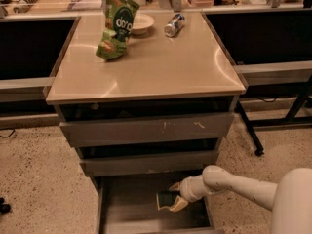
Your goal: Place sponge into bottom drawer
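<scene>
The bottom drawer point(127, 209) is pulled open at the foot of the grey cabinet, its bare grey floor showing. My gripper point(171, 198) reaches in from the right on a white arm and is shut on the sponge point(165, 199), dark green on top with yellow foam under it. The sponge is over the drawer floor, near the right side of the drawer. I cannot tell whether it touches the floor.
Two grey drawers point(146, 128) with scuffed fronts sit above, slightly open. On the tan cabinet top point(146, 67) stand a green snack bag point(116, 27), a white bowl point(141, 22) and a lying can point(174, 25). Black table legs point(248, 126) stand to the right.
</scene>
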`<action>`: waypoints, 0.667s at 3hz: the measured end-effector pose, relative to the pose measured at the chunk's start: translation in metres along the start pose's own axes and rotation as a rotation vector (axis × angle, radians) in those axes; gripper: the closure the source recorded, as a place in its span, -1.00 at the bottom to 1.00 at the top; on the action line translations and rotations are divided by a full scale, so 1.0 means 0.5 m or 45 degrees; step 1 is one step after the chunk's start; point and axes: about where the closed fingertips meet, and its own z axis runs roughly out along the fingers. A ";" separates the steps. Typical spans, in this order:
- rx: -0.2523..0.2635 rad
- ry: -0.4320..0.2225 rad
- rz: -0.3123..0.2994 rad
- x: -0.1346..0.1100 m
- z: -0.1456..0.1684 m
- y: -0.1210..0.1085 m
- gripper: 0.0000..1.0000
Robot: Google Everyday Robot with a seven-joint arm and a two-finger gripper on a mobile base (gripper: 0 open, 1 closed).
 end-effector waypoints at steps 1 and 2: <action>-0.026 -0.015 0.010 0.044 0.106 -0.031 1.00; -0.030 0.039 0.037 0.093 0.199 -0.058 1.00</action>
